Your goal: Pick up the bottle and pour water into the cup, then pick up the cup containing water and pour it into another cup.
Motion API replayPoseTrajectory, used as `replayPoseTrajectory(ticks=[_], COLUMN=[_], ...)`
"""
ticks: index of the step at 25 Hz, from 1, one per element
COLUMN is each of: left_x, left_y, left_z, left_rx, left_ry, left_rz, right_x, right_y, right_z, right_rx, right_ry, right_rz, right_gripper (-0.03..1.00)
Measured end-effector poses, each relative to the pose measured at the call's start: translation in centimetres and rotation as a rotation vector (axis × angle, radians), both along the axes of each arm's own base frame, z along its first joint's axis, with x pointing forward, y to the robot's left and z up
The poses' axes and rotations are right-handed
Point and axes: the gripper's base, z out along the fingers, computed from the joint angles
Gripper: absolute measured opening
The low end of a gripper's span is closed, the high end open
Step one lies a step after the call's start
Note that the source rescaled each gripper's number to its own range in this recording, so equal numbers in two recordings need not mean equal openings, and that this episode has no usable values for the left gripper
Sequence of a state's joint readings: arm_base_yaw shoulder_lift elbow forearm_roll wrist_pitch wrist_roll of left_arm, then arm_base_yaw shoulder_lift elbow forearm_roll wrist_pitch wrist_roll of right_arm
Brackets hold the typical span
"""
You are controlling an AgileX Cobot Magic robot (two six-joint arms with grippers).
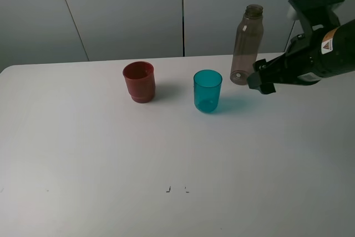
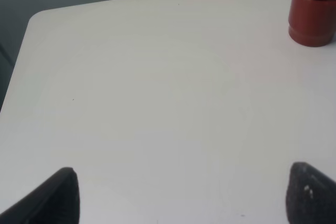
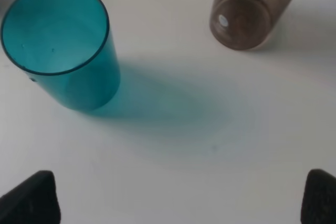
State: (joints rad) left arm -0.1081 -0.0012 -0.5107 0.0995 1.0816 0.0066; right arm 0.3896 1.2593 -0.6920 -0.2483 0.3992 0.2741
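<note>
The smoky grey-brown bottle (image 1: 247, 43) stands uncapped at the back right of the table, and its base (image 3: 240, 20) shows in the right wrist view. The teal cup (image 1: 207, 90) (image 3: 58, 40) stands upright just left of it. Further left is the red-brown cup (image 1: 139, 81) (image 2: 313, 9), also upright. My right gripper (image 1: 263, 81) (image 3: 181, 198) hangs open just right of the bottle's base, touching nothing. Over bare table at the left, my left gripper (image 2: 181, 198) is open and empty, the red-brown cup well ahead of it.
The white table (image 1: 166, 154) ends at a grey panelled wall (image 1: 127, 9) behind the bottle. Its rounded far left corner (image 2: 37, 17) shows in the left wrist view. Small dark marks (image 1: 176, 188) lie near the front edge.
</note>
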Motion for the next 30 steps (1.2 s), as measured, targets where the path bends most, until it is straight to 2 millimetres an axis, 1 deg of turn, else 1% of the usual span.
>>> replayPoseTrajectory(ticks=[3, 7, 11, 16, 19, 22, 27, 30], left_x=[0.0, 0.0, 0.0, 0.0, 0.0, 0.0, 0.0, 0.0], left_y=[0.0, 0.0, 0.0, 0.0, 0.0, 0.0, 0.0, 0.0], left_z=[0.0, 0.0, 0.0, 0.0, 0.0, 0.0, 0.0, 0.0], left_rx=[0.0, 0.0, -0.006, -0.006, -0.006, -0.006, -0.006, -0.006], left_ry=[0.0, 0.0, 0.0, 0.0, 0.0, 0.0, 0.0, 0.0], left_rz=[0.0, 0.0, 0.003, 0.003, 0.003, 0.003, 0.003, 0.003], right_x=[-3.2, -7.8, -12.6, -17.5, -20.0, -22.3, -25.1, -25.4], right_y=[-1.5, -2.9, -4.5, -6.8, -8.1, -9.2, -10.3, -10.2], right_z=[2.7, 5.7, 7.5, 8.2, 8.4, 8.6, 8.0, 7.2], right_rx=[-0.007, 0.071, 0.133, 0.126, 0.126, 0.166, 0.211, 0.205], right_ry=[0.018, 0.0, -0.023, -0.091, -0.179, -0.291, -0.396, -0.37], right_rz=[-0.028, -0.026, -0.02, -0.026, -0.04, -0.041, -0.041, -0.014], right_gripper=[0.99, 0.99, 0.99, 0.99, 0.99, 0.99, 0.99, 0.99])
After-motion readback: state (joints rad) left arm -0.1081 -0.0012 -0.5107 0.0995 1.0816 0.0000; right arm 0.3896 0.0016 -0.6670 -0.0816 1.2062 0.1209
